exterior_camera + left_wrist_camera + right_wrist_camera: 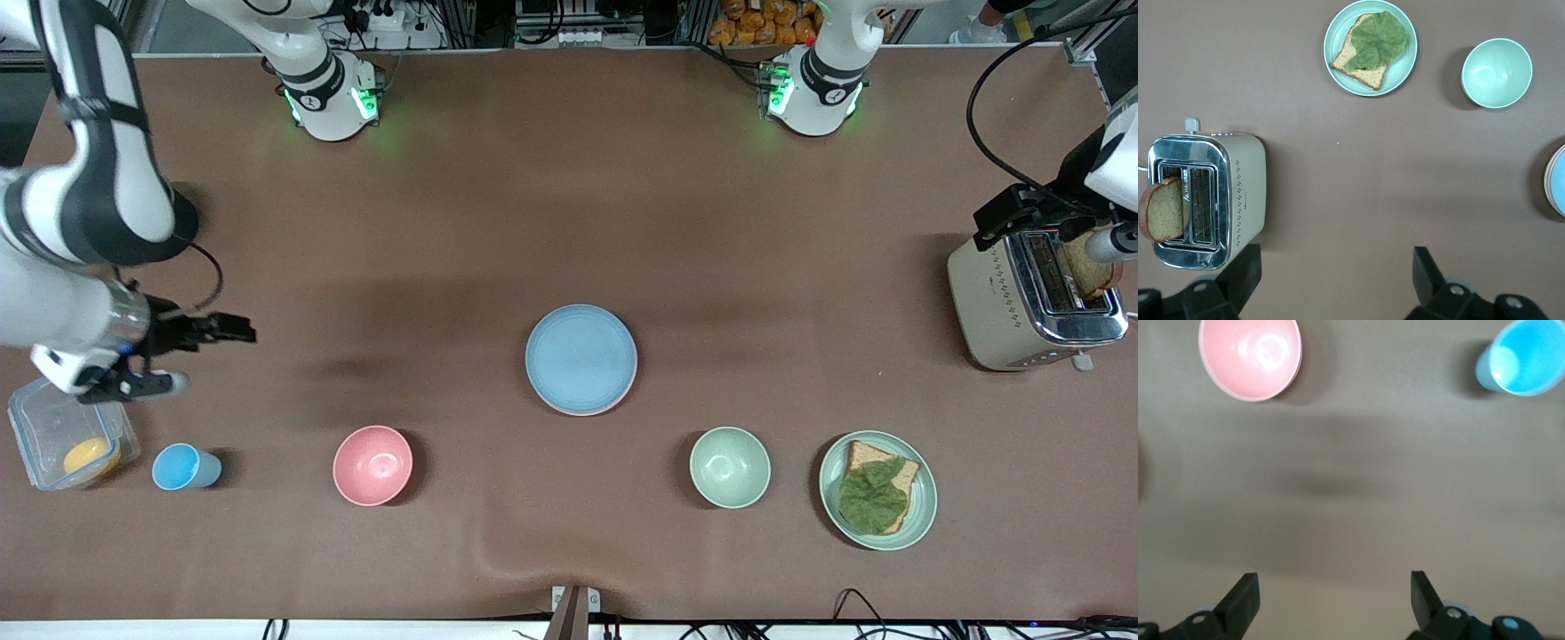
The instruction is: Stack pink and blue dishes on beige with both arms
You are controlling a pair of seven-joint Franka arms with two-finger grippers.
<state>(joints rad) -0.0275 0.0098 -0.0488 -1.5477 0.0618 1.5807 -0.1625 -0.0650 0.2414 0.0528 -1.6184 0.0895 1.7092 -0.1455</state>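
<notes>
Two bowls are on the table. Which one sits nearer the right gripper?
The pink bowl, beside the blue cup toward the right arm's end. The right gripper hovers open there; the green bowl sits by the toast plate.

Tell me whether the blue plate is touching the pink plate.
Touching. The front view shows the blue plate lying directly on the pink plate, whose rim peeks out along its nearer edge.

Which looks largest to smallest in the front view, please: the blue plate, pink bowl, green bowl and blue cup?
1. Blue plate.
2. Pink bowl and green bowl: they look alike, so I would not rank them.
3. Blue cup.
</notes>
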